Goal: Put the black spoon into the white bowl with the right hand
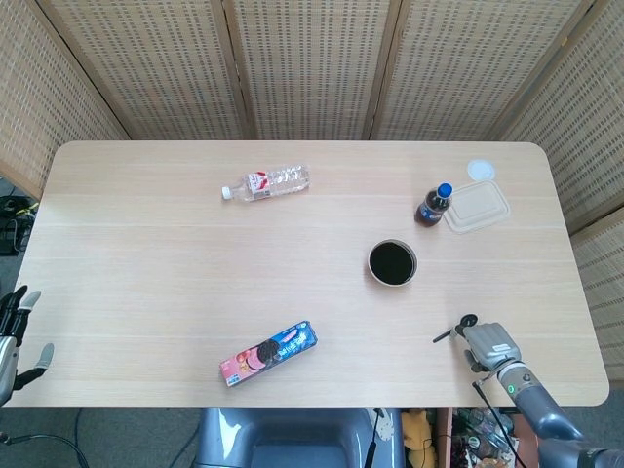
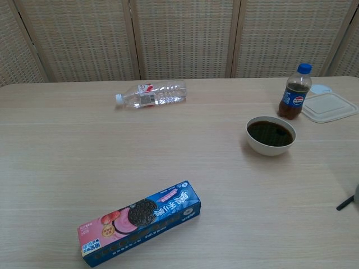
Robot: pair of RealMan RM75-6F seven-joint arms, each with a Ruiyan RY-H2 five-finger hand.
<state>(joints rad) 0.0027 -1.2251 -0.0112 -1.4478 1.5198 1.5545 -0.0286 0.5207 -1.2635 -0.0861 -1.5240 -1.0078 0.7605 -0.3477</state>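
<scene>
The white bowl (image 1: 392, 263) stands right of the table's middle and holds dark liquid; the chest view shows the bowl (image 2: 270, 135) too. My right hand (image 1: 490, 343) lies near the front right edge of the table, below and right of the bowl. It grips the black spoon (image 1: 447, 334), whose thin handle sticks out to the left of the fingers. In the chest view only the spoon's end (image 2: 345, 203) shows, at the right border. My left hand (image 1: 15, 336) hangs off the table's front left corner with its fingers apart, holding nothing.
A cola bottle (image 1: 434, 205) and a lidded clear container (image 1: 476, 207) stand behind the bowl at the right. A water bottle (image 1: 265, 182) lies at the back centre. A blue biscuit pack (image 1: 268, 353) lies near the front edge.
</scene>
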